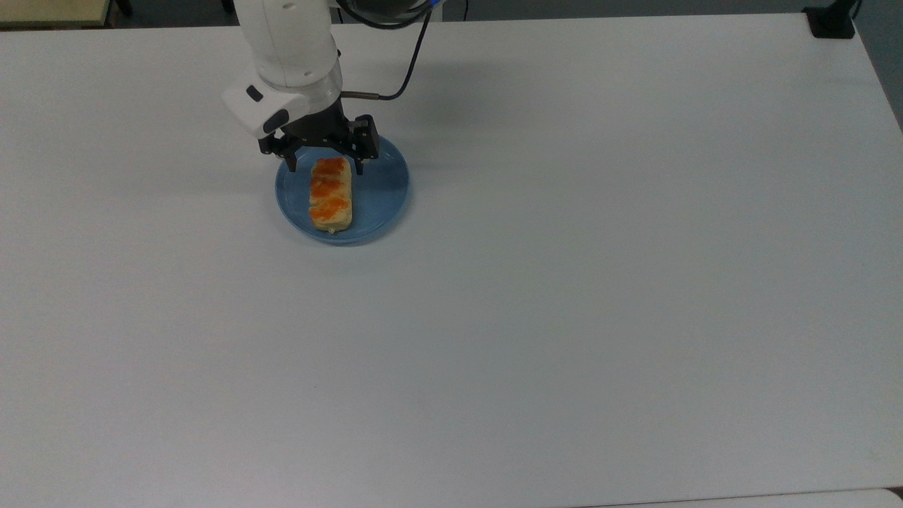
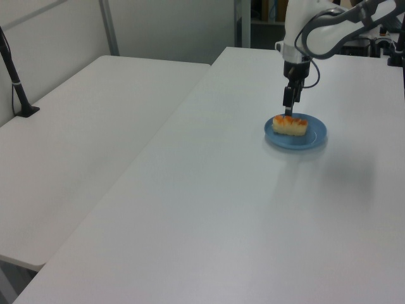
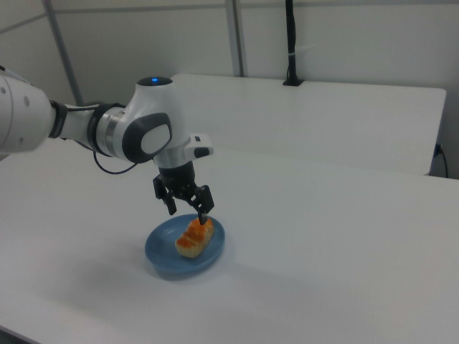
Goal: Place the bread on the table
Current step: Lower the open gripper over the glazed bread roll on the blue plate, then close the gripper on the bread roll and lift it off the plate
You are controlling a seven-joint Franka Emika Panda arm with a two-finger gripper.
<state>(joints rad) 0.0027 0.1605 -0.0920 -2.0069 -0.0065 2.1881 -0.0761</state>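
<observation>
Nothing done yet, by the look of it: bread [image 1: 330,195] lies on the blue plate [image 1: 384,185], far-left part of the table [image 1: 564,282] in the top view. Gripper [image 1: 325,168] hangs w/ fingers spread wide over the bun's far end, holding nothing. Grasp, lift, set-down all left. Surface plain white; a 2nd white table [image 2: 82,139] sits at the left view's left, black post [image 2: 16,79] on it.
</observation>
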